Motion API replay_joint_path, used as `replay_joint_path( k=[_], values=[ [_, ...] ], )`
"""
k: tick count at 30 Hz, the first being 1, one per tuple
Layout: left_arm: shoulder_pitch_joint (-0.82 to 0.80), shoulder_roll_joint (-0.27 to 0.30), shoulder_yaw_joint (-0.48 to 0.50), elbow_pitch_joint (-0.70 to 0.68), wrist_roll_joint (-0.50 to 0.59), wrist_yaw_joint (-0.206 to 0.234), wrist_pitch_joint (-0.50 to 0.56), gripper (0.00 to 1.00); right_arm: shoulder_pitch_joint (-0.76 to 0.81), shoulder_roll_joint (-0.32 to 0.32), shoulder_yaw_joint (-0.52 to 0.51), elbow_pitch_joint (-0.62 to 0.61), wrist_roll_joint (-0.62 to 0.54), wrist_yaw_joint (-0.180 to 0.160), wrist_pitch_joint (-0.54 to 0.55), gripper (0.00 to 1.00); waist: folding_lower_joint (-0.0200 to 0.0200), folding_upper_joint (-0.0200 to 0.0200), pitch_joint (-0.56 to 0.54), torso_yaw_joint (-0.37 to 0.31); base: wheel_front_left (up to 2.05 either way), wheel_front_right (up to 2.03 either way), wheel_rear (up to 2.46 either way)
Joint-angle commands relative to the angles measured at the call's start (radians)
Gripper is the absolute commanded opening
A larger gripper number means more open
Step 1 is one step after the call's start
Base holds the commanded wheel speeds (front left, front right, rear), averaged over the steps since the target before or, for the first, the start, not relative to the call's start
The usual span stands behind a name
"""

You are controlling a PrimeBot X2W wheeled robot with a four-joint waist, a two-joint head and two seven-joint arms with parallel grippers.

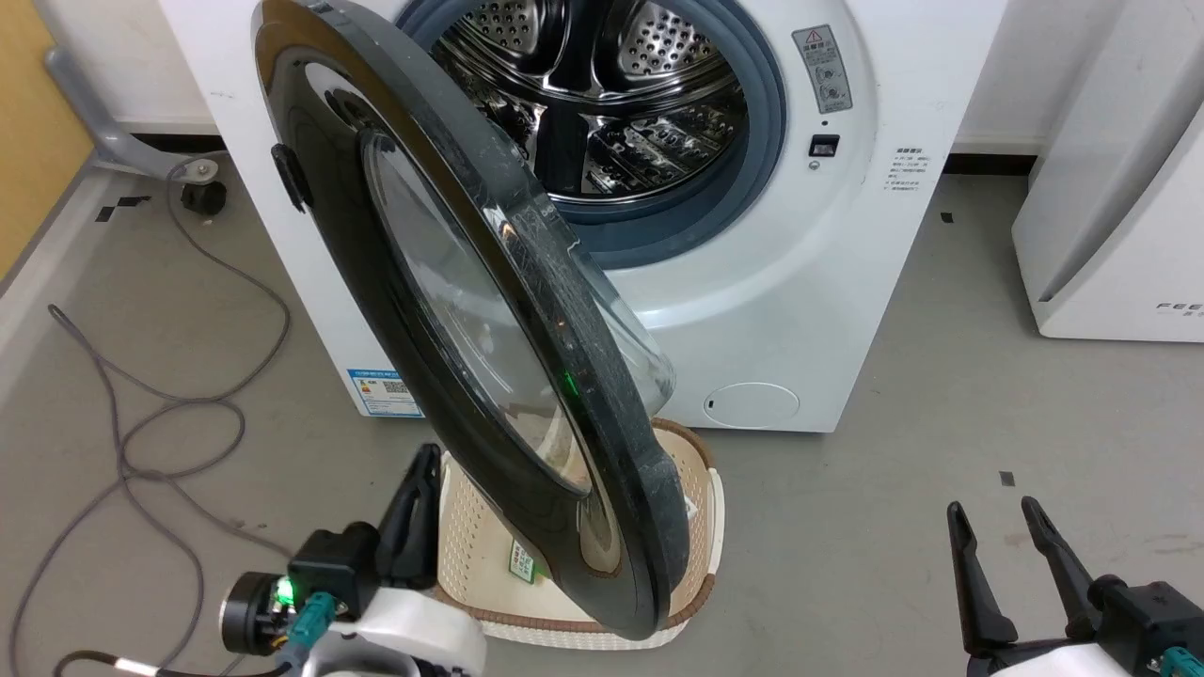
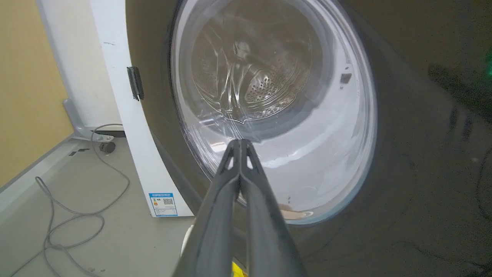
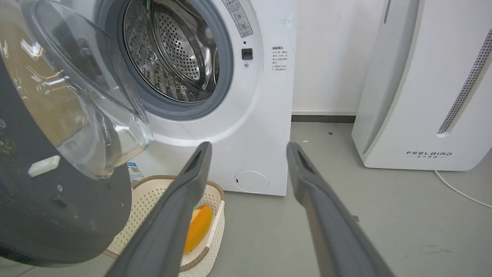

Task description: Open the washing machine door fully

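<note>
Grey floor [image 1: 941, 527] underfoot, with a yellow wall [image 1: 28, 122] off at the left edge. Faced a white washing machine [image 1: 847, 235], its steel drum [image 1: 602, 85] bare inside the grey ring. Found the door [image 1: 470, 329] well clear of the opening, standing out toward the head camera from the machine's left side, glossy black face turned left, clear bowl bulging right. Noted a second white appliance [image 1: 1119, 207] at the right, apart from the machine. Spotted a pale perforated basket [image 1: 461, 545] on the floor under the door's near edge, with something orange [image 3: 198, 227] inside. Noted a grey cable [image 1: 122, 442] looped over the floor at the left. Had the left gripper [image 1: 426, 461] pinched together on nothing, tips beside the door's lower left black rim, short of the glass. Had the right gripper [image 1: 992, 508] low at the right, spread wide and empty, well apart from the door. Made out a blue sticker [image 1: 386, 390] at the machine's lower left corner.
</note>
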Motion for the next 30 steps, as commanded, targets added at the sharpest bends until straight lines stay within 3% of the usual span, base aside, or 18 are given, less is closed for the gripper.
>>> replay_joint_path(
  k=[1,10,21,30],
  values=[
    [-0.007,0.004,0.003,-0.006,0.0,0.006,-0.006,0.0,-0.015,0.004,0.001,0.003,0.006,0.001,-0.006,1.0,0.0,0.0,0.001,0.0,0.0,0.0,0.0],
    [-0.045,0.033,0.027,-0.148,-0.015,0.013,0.035,0.0,-0.02,0.004,-0.006,0.01,0.011,0.001,-0.009,1.0,0.0,0.0,-0.001,0.008,0.0,0.0,0.0],
    [-0.181,0.064,0.042,-0.516,0.015,0.044,0.094,0.0,-0.023,0.004,-0.01,0.009,0.015,0.001,-0.01,1.0,0.0,0.0,0.004,0.016,0.0,0.0,0.0],
    [-0.311,0.038,-0.084,-0.723,-0.01,-0.004,0.1,0.0,-0.029,0.004,-0.013,0.006,0.016,0.001,-0.011,1.0,0.0,0.0,0.022,0.014,0.0,0.0,0.0]
  ],
)
